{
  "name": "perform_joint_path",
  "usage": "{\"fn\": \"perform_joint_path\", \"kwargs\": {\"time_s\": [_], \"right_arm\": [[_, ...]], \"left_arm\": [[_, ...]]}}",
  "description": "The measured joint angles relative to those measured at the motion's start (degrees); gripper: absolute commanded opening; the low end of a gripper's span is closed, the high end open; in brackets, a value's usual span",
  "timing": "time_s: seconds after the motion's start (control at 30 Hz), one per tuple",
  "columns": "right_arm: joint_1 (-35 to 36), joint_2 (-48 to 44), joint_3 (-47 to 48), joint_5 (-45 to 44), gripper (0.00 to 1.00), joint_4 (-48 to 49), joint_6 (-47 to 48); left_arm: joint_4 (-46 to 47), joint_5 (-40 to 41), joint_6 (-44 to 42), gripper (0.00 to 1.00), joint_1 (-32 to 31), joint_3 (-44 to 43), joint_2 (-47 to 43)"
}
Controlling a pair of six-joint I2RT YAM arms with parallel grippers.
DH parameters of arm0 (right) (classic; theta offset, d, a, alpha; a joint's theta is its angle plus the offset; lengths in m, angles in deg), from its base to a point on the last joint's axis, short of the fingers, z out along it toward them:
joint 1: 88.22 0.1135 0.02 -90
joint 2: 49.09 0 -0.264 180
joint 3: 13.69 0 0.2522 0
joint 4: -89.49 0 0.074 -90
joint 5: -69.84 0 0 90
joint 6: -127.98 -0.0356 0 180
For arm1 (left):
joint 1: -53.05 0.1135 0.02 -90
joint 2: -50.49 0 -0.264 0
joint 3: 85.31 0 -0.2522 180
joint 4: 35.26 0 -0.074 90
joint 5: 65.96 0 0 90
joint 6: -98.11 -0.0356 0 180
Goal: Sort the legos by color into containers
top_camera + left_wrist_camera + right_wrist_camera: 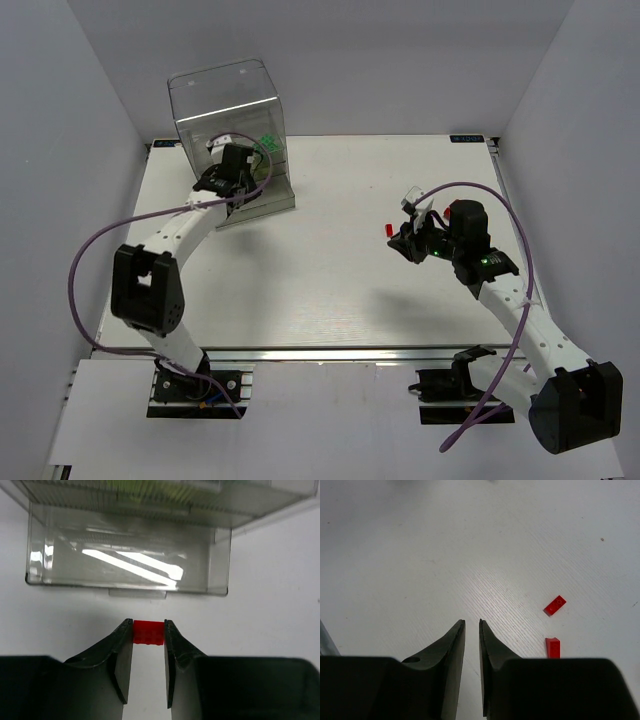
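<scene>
From above, the left gripper [240, 170] was up against the clear cabinet [225, 100] at the table's [330, 300] far left, while the right gripper [398, 243] hung well apart at mid-right. The left wrist view showed those jaws pinching a held red brick [148, 632], the open drawer [220, 565] lying straight ahead and near, so this arm looked placed to drop it in. In the right wrist view the jaws stood narrow and empty, a tilted red brick [555, 605] and a nearer red brick [552, 647] lying off to their right
</scene>
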Motion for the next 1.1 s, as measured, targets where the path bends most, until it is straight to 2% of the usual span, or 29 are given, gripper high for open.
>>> {"fn": "perform_joint_path", "kwargs": {"time_s": [0.2, 0.3, 0.33, 0.37, 0.4, 0.43, 0.47, 0.5, 0.53, 0.57, 0.7, 0.73, 0.77, 0.8, 0.83, 0.87, 0.9, 0.97, 1.0, 1.1], "right_arm": [[0.0, 0.0, 0.0, 0.0, 0.24, 0.0, 0.5], [0.0, 0.0, 0.0, 0.0, 0.24, 0.0, 0.9], [0.0, 0.0, 0.0, 0.0, 0.27, 0.0, 1.0], [0.0, 0.0, 0.0, 0.0, 0.3, -0.1, 1.0], [0.0, 0.0, 0.0, 0.0, 0.42, -0.1, 1.1], [0.0, 0.0, 0.0, 0.0, 0.48, -0.1, 1.2], [0.0, 0.1, 0.0, 0.2, 0.55, -0.2, 1.6], [0.0, 0.1, 0.0, 0.3, 0.61, -0.2, 1.8], [0.0, 0.2, 0.0, 0.5, 0.67, -0.3, 2.3], [0.0, 0.4, 0.0, 0.6, 0.68, -0.4, 2.6], [0.0, 1.7, 0.0, 0.9, 0.69, -0.5, 4.1], [0.0, 2.2, 0.0, 0.7, 0.64, -0.5, 4.3], [0.0, 2.8, 0.0, 0.0, 0.6, -0.4, 4.7], [0.0, 3.5, 0.0, -1.0, 0.55, -0.4, 5.0], [0.0, 4.5, 0.0, -2.4, 0.43, -0.3, 5.4], [0.0, 6.0, 0.2, -4.4, 0.39, -0.3, 5.7], [0.0, 7.7, 0.6, -6.3, 0.37, -0.7, 5.8], [0.1, 12.7, 3.0, -10.3, 0.42, -2.2, 5.9], [0.1, 15.3, 4.5, -12.0, 0.57, -3.2, 6.0], [0.0, 21.9, 8.3, -16.9, 0.75, -5.1, 6.7]], "left_arm": [[3.0, 6.8, 0.0, 0.05, 0.1, -9.4, 11.6], [3.6, 8.9, 0.1, 0.23, 0.2, -11.0, 15.4], [3.7, 9.5, 0.1, 0.39, 0.2, -11.4, 16.5], [3.7, 10.1, 0.1, 0.45, 0.2, -11.8, 17.4], [3.7, 10.8, 0.4, 0.58, 0.3, -12.2, 18.0], [3.8, 10.9, 0.4, 0.58, 0.3, -12.6, 18.6], [4.0, 11.1, 0.6, 0.66, 0.2, -12.9, 19.1], [4.0, 11.2, 0.5, 0.7, 0.1, -13.1, 19.4], [4.1, 11.3, 0.7, 0.71, 0.1, -13.2, 19.5], [4.1, 11.3, 0.8, 0.71, 0.1, -13.3, 19.5], [4.2, 11.1, 0.7, 0.69, 0.1, -13.4, 19.5], [4.2, 10.8, 0.6, 0.66, 0.1, -13.4, 19.3], [4.2, 10.3, 0.5, 0.58, 0.1, -13.3, 19.1], [4.4, 9.3, 0.3, 0.28, 0.1, -13.0, 18.5], [5.5, 7.8, 0.0, 0.14, 0.2, -12.0, 17.4], [6.9, 5.3, -0.8, 0.04, 0.2, -10.0, 15.5], [8.2, 2.6, -2.1, 0.0, 0.3, -7.2, 13.0], [10.5, -4.8, -5.0, 0.0, 0.6, 0.1, 5.4], [11.2, -8.7, -6.6, 0.13, 0.6, 3.6, 1.2], [13.2, -18.3, -11.5, 0.47, 0.6, 11.3, -10.7]]}}
